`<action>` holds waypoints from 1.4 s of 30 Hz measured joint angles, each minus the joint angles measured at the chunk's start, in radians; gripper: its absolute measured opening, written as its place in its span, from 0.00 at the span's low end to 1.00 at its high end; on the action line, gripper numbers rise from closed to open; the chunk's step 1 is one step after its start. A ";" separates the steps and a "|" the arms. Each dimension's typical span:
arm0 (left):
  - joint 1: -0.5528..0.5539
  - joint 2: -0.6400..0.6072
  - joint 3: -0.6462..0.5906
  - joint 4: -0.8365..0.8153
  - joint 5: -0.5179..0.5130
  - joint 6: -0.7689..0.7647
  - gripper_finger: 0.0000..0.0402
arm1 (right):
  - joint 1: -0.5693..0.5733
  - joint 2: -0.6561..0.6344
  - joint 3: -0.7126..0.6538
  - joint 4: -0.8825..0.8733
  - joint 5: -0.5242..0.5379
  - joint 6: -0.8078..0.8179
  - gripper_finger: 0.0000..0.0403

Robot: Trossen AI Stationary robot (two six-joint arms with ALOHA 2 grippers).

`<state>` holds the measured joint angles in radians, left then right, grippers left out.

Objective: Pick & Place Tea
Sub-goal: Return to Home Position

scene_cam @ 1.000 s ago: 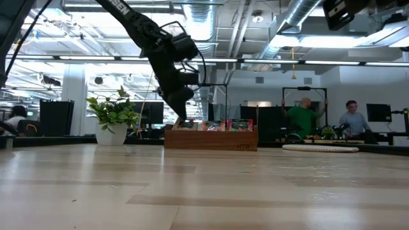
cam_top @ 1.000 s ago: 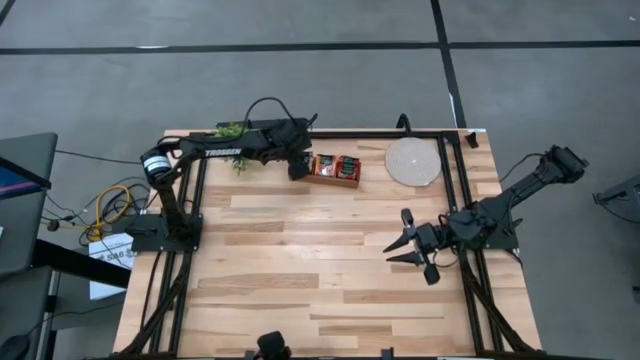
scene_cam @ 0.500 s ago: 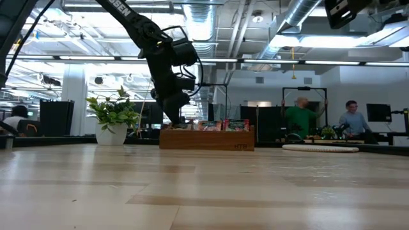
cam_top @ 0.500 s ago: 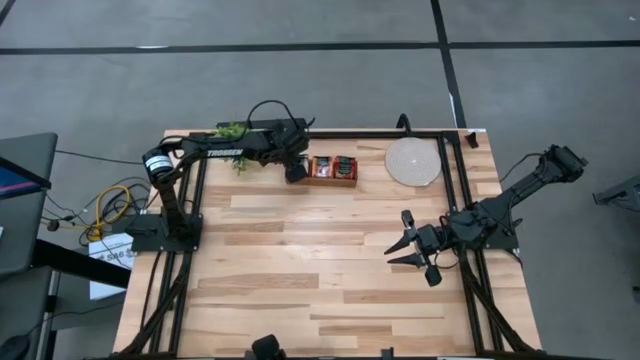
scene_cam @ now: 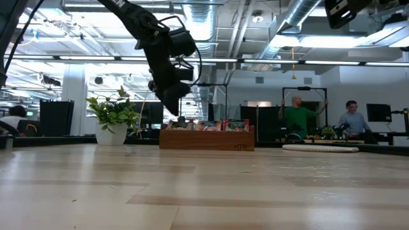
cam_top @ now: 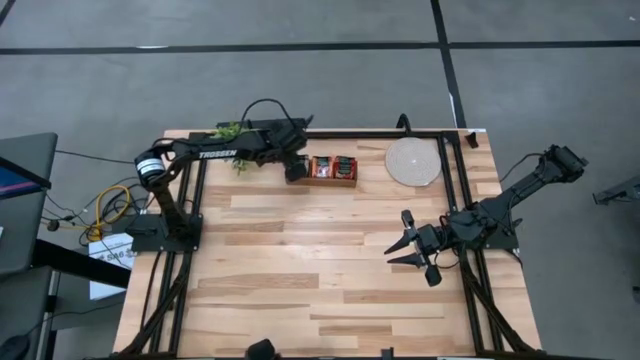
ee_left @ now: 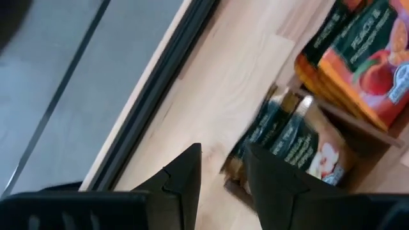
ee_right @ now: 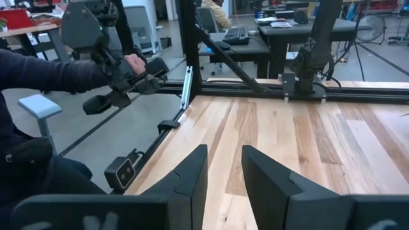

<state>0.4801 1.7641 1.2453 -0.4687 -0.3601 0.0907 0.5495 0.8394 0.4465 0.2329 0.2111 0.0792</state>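
The left gripper [cam_top: 293,170] hangs just off the left end of the brown wooden three-compartment tray [scene_cam: 206,140] at the far edge of the pale plank desk [cam_top: 300,270], raised above the wood. Its fingers [ee_left: 185,176] stand a little apart with nothing between them. The tea is all in the tray and standing on edge. The dark sachets with a light fruit picture fill the end compartment nearest that gripper, and the red-orange sachets [ee_left: 361,57] sit beyond the divider. Over on the right side of the desk, the right gripper [cam_top: 402,242] waits high, well apart from the tray, with its fingers parted and empty. A round pale disc [cam_top: 413,161] lies just beside the tray's right end, and a small green potted plant [scene_cam: 114,114] stands off its left end.
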 joint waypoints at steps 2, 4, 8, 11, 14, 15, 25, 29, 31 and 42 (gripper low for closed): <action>-0.003 -0.008 0.000 -0.018 -0.011 -0.006 0.29 | 0.000 0.000 0.000 0.000 0.000 0.000 0.22; -0.009 -0.020 0.000 -0.036 -0.030 -0.006 0.29 | 0.000 0.000 0.000 0.000 -0.001 0.000 0.22; -0.031 -0.080 0.000 -0.102 -0.043 -0.022 0.29 | 0.000 0.000 0.000 -0.002 -0.001 -0.003 0.22; -0.057 -0.147 -0.001 -0.170 -0.013 -0.055 0.29 | -0.002 -0.004 0.000 -0.025 0.000 -0.029 0.22; -0.086 -0.229 -0.001 -0.218 0.056 -0.085 0.29 | -0.002 -0.039 0.000 -0.046 -0.001 -0.051 0.22; -0.096 -0.259 -0.001 -0.227 0.094 -0.087 0.29 | -0.002 -0.057 0.000 -0.054 -0.001 -0.051 0.22; -0.249 -0.729 -0.289 -0.110 0.218 -0.203 0.29 | 0.000 -0.318 0.000 -0.307 -0.001 0.008 0.22; -0.342 -0.959 -0.470 -0.026 0.296 -0.289 0.29 | 0.000 -0.389 0.000 -0.357 -0.001 0.010 0.22; -0.395 -1.065 -0.551 0.016 0.304 -0.322 0.29 | 0.000 -0.407 0.000 -0.386 -0.001 0.010 0.22; -0.602 -1.462 -0.931 0.292 0.260 -0.355 0.29 | -0.015 -0.415 -0.019 -0.447 0.000 0.166 0.22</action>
<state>-0.1216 0.3019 0.3147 -0.1763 -0.1003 -0.2646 0.5350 0.4243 0.4273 -0.2146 0.2108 0.2447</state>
